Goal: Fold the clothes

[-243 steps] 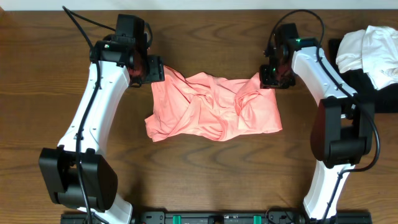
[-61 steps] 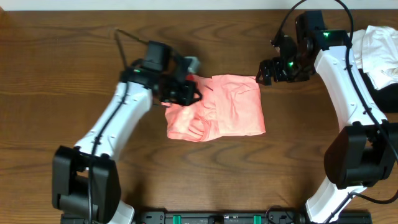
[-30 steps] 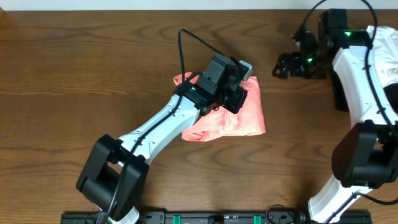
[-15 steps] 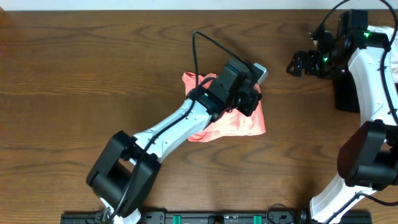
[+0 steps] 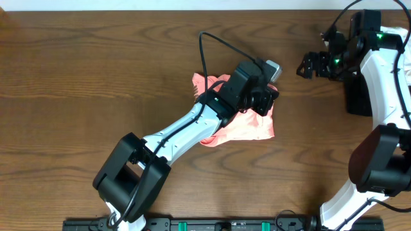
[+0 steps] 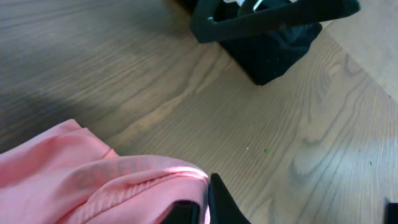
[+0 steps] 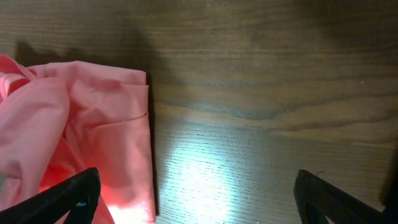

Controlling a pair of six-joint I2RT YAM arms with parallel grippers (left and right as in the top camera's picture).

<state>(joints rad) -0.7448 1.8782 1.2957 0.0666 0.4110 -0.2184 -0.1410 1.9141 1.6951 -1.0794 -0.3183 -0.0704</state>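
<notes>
One shirt [image 5: 247, 122], salmon-pink and thin, lies bunched on the table [image 5: 96, 64] directly beneath the left pincer [image 5: 264, 102]. Most of the cloth spreads back under that arm, and only a narrow strip shows past the tips.

The left pincer is closed on a doubled edge of the shirt. In my left wrist view the hem [image 6: 143, 177] lifts off the wood and runs into the shut jaws. I read this hold as a carry: one edge is drawn across the lower layer so that one part lands on the other. The pincer sits high over the cloth, which leaves the raised layer free to sag or twist.

The right pincer [image 5: 308, 66] stands wide open and grips nothing, well apart from the shirt and over bare wood. In its wrist view the shirt's squared corner lies ahead of and beside one finger [image 7: 62, 196] and does not touch it. I judge it is parked there to give the left arm room and to avoid dragging the cloth.

Beyond the left pincer's tips a black object [image 6: 273, 56] rests on the table, and I cannot tell what it is.

Release calls for laying the held edge flush first. Thin fabric may cling to a finger and reopen the fold.
</notes>
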